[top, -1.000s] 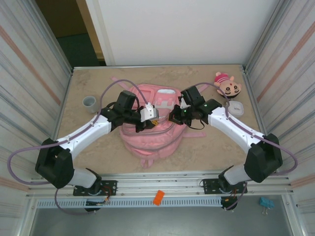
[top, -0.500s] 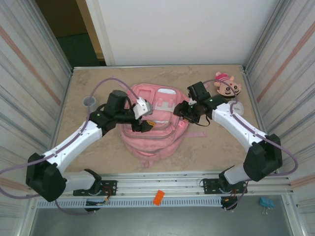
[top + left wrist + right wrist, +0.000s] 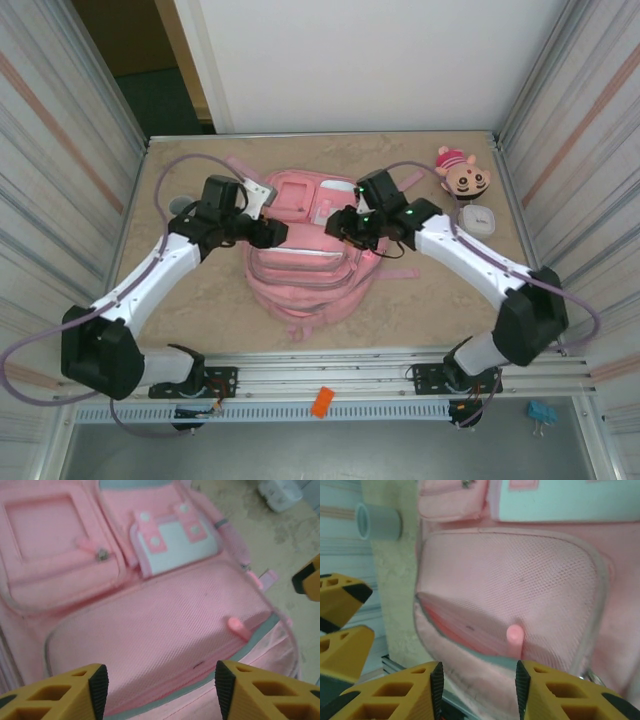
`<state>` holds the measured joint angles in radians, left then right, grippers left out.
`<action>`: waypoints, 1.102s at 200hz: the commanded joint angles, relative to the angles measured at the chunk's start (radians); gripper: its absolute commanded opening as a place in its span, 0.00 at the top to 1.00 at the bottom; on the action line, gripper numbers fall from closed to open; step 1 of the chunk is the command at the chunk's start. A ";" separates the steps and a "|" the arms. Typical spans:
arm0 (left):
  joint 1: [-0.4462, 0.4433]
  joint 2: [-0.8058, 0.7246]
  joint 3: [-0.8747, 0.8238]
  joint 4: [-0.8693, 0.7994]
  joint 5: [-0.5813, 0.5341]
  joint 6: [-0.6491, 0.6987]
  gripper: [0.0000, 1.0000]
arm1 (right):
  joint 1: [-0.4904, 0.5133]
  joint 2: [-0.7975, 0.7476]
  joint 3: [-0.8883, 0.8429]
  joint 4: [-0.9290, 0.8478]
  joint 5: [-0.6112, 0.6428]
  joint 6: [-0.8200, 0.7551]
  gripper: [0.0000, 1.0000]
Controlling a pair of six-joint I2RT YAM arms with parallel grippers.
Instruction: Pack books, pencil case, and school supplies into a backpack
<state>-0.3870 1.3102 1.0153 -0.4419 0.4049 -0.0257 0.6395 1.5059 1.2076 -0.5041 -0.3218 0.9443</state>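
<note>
Pink fabric backpack (image 3: pixel 305 275) sits right underneath both my grippers, front pockets facing up. Left gripper (image 3: pixel 161 690) is hanging over it with the jaws wide apart, nothing in them. Right gripper (image 3: pixel 479 680) is parted a bit less, also empty, with a pink zip pull (image 3: pixel 514 634) just past its tips.

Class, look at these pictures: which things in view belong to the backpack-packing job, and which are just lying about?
Belongs to the job: pink backpack, left gripper, right gripper.
Lying about: doll head, grey cup, orange clip.
</note>
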 commanded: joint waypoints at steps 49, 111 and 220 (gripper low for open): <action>0.013 0.243 -0.115 -0.050 -0.087 -0.130 0.55 | -0.004 0.277 -0.160 0.025 0.077 0.108 0.65; 0.016 0.112 -0.074 -0.065 -0.128 -0.320 0.38 | -0.023 0.162 0.012 -0.157 0.169 -0.024 0.52; 0.217 0.166 -0.173 0.088 0.047 -0.570 0.30 | -0.286 -0.008 -0.262 0.152 -0.033 0.015 0.43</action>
<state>-0.1535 1.4242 0.9024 -0.4004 0.3759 -0.5278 0.3264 1.4326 0.9936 -0.4610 -0.2581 0.9176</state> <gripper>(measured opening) 0.701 0.568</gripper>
